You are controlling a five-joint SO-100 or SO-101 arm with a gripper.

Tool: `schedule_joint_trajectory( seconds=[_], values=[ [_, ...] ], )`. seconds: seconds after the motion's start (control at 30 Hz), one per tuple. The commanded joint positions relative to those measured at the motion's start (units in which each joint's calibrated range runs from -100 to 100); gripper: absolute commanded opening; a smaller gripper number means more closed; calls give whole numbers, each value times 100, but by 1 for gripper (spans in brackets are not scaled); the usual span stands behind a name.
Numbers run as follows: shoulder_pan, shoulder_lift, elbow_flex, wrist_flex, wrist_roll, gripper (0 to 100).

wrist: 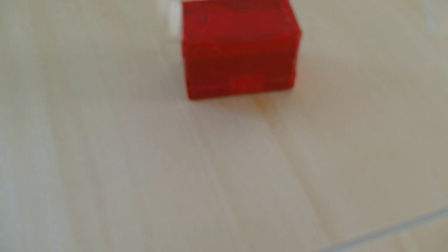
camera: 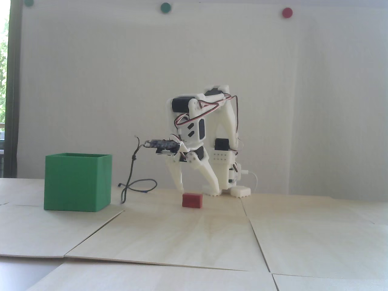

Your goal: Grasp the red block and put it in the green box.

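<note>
Low, the folded arm's gripper (camera: pixel 197 189) straddles the red block (camera: pixel 192 200), fingers spread wide

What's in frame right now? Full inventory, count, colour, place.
red block: 1, red, on the table just below the open gripper fingers; fills the top centre of the wrist view
green box: 1, green, open top, on the table at the left of the fixed view
wall dots: 3, two green and one red, along the top of the wall
cable: 1, dark, hangs from the wrist camera and loops on the table between box and arm
table: 1, pale wood panels with seams
window: 1, strip at the far left edge
arm: 1, white, behind the block
gripper: 1, white, fingers spread above the block, holding nothing
</note>
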Motion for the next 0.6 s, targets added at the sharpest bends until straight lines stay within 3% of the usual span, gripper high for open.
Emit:
schedule_joint_trajectory(
  seconds=[0.0,0.47,0.57],
  values=[
    [-93,-450,9,97,196,36],
    [-229,-458,994,-375,154,36],
    [-205,-450,994,-502,154,29]
  ],
)
